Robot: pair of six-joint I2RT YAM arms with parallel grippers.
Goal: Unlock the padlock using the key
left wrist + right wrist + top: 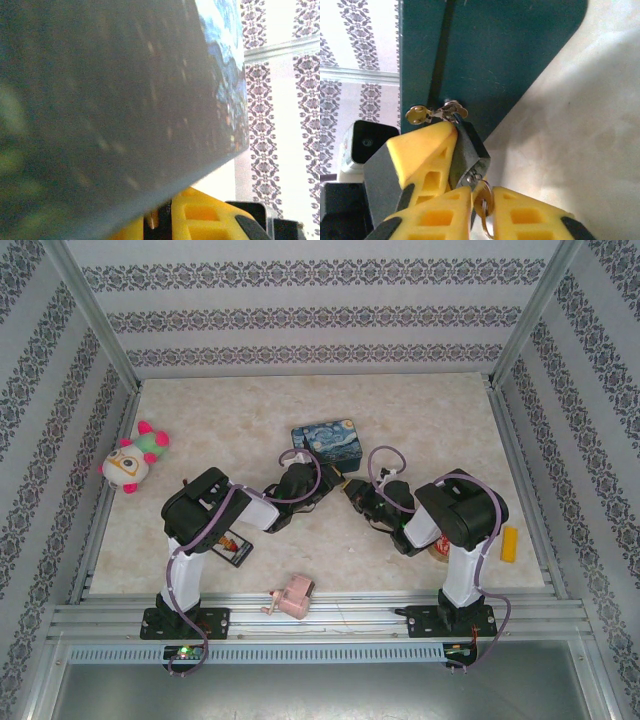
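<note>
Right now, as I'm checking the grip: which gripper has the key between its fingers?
The right gripper: the key sits between its yellow fingers, next to the padlock. The left gripper is close against the blue tin.

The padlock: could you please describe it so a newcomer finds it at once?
Find the blue painted tin mid-table. At the clasp on its dark side, between the yellow fingers, sits the padlock: the small grey metal block with the key at its lower end.
</note>
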